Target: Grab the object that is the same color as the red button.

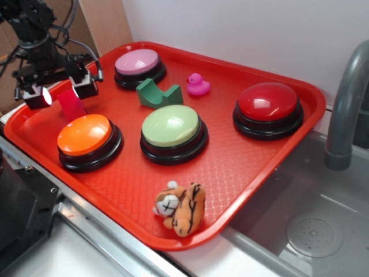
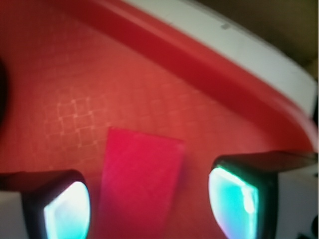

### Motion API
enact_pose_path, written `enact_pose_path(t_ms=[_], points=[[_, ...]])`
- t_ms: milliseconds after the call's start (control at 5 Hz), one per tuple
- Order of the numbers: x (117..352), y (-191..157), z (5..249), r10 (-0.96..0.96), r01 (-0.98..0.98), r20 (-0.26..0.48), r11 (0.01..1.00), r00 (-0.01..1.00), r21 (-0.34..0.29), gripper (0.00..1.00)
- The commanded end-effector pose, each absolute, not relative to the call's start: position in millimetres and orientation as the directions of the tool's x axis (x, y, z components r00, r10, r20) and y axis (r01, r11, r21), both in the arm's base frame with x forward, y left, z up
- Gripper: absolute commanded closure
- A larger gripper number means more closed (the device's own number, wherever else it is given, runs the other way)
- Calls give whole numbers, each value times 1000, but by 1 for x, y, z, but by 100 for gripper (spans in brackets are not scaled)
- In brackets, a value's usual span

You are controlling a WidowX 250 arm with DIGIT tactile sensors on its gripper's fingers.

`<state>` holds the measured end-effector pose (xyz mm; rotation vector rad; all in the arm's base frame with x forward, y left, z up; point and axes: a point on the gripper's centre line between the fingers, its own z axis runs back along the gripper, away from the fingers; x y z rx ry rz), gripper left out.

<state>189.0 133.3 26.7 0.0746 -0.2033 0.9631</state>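
A small flat red block (image 1: 70,104) lies on the red tray (image 1: 242,167) at its far left, just behind the orange button. My gripper (image 1: 57,93) hangs right above it, jaws open, one finger on each side. In the wrist view the block (image 2: 139,179) lies between the two glowing fingertips, with a gap on both sides, nearer the left pad (image 2: 67,211). My gripper (image 2: 149,204) holds nothing. The dark-red dome button (image 1: 267,107) on its black base stands at the tray's right side.
An orange button (image 1: 86,140), a light-green button (image 1: 172,132) and a pink button (image 1: 138,66) stand on the tray. A green arch block (image 1: 157,94), a pink duck (image 1: 197,85) and a toy tiger (image 1: 181,208) lie there too. A grey faucet (image 1: 346,109) and sink are at the right.
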Motion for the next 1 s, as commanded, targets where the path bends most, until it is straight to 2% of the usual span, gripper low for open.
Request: enact_pose_path(t_ms=[0,200,400,600,800], points=[[191,140,17,790,-796,208,601,577,-71,0],[183,143,20,781,-795,193,606,594,-6,100],[181,143,24,754,-772,204,636,625,13,100],[188,135,44,586,-628,271,772,764,98,100],[208,98,75,373,-415,263,901,890,128,100]])
